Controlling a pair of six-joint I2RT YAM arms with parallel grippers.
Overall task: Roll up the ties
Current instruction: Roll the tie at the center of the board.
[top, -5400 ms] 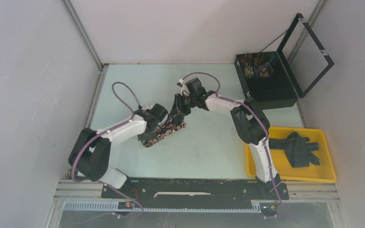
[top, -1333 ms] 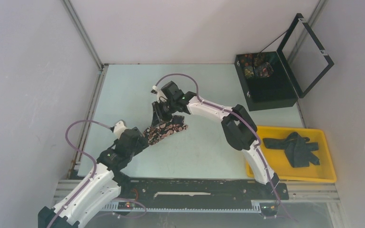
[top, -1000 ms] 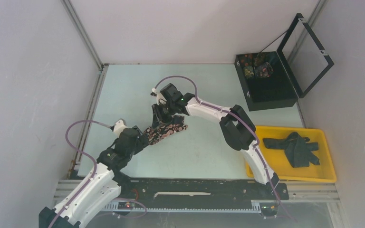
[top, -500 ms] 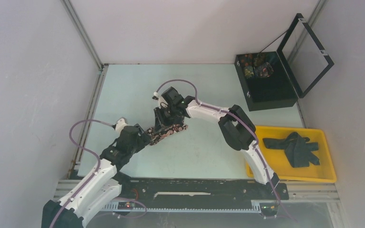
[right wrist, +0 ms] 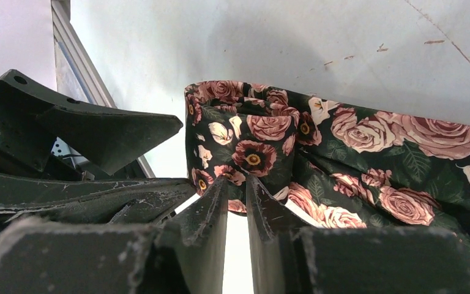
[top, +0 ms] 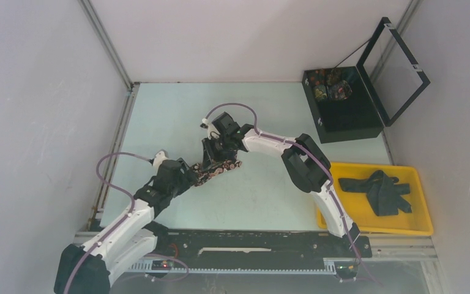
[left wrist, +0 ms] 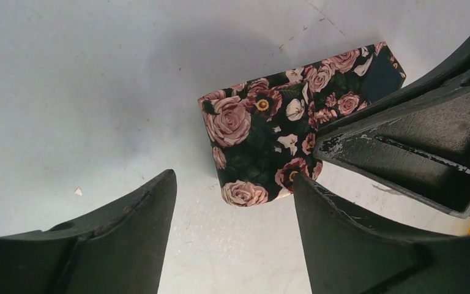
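Black left gripper (left wrist: 232, 187), jaws spread and empty, faces the near-left end of the rose-print tie (left wrist: 254, 144). Tie lies left of centre on the worktop (top: 269, 122), long axis near-left to far-right. Beyond, right gripper (right wrist: 235, 190) pinches a fold from the far side.

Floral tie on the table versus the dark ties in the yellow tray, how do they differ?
The floral tie shows pink roses; the dark ties look plain. The floral tie is partly rolled on the table, while the dark ties lie crumpled in the yellow tray. The right gripper pinches the floral tie; nothing touches the dark ties. Both are fabric.
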